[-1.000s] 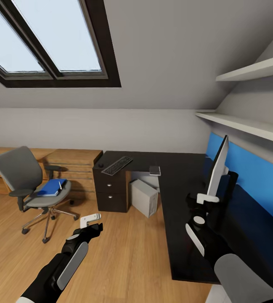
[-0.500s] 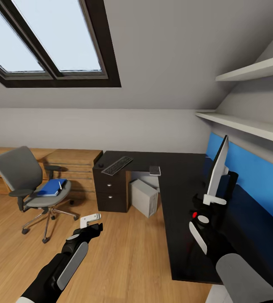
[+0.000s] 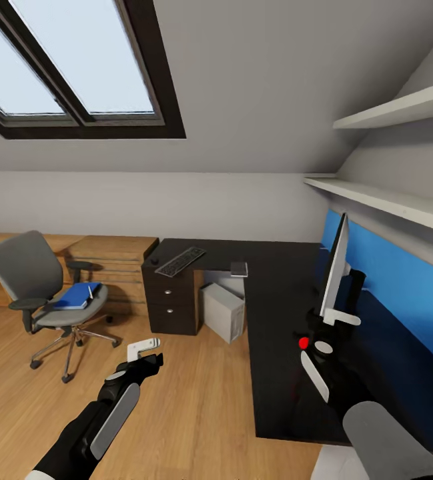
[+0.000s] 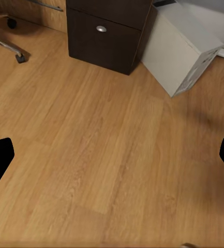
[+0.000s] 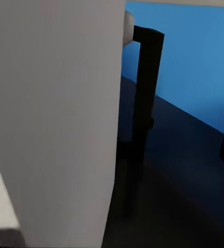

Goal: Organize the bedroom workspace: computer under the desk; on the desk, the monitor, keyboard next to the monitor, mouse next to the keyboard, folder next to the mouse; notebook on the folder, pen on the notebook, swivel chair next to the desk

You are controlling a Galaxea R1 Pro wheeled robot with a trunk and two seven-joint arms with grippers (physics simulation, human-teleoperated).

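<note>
As right hand [image 3: 339, 319] nears, monitor [image 3: 333, 270] just beyond

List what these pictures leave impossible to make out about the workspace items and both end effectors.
- Right end effector, head view: its fingers merge with the monitor, so the grip is unclear.
- Monitor screen: seen edge-on in the head view; a blank grey slab in the right wrist view.
- Mouse: a tiny dark speck on the desk.
- Pen: a thin sliver on the folder.
- Computer, left wrist view: cut off by the frame edge.

Glossy black desk [image 3: 276, 280], blue back panel [image 3: 403, 293]; bright blue folder [image 3: 75, 297] on grey swivel chair [image 3: 36, 280]; light grey computer [image 3: 224, 311].
</note>
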